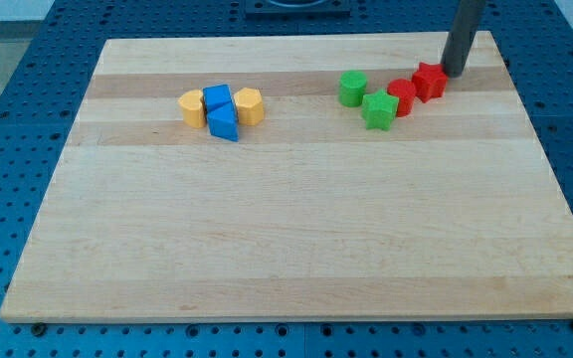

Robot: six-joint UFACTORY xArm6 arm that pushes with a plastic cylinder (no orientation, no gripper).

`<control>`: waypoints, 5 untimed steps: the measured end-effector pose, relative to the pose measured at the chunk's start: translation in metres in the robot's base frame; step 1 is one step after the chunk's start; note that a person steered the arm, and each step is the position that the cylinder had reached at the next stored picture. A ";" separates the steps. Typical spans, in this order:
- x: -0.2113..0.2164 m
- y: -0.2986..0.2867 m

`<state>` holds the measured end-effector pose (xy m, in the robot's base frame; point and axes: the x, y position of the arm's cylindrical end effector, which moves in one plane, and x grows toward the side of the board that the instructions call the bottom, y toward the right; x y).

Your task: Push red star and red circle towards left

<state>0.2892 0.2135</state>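
The red star [429, 81] lies near the view's top right on the wooden board [296, 249]. The red circle [402, 97] touches it on its lower left. My tip [454, 72] stands just to the right of the red star, close to it or touching it. A green star [378, 109] sits against the red circle's left side. A green circle-like block [353, 89] lies just left of and above the green star.
A cluster sits at the view's upper left: a yellow block [193, 107], a blue block [218, 98], a blue triangular block [224, 123] and a yellow hexagonal block [250, 105]. Blue perforated table surrounds the board.
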 end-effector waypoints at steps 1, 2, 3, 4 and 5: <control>0.014 -0.005; 0.028 -0.021; 0.040 -0.043; 0.047 -0.076; 0.052 -0.108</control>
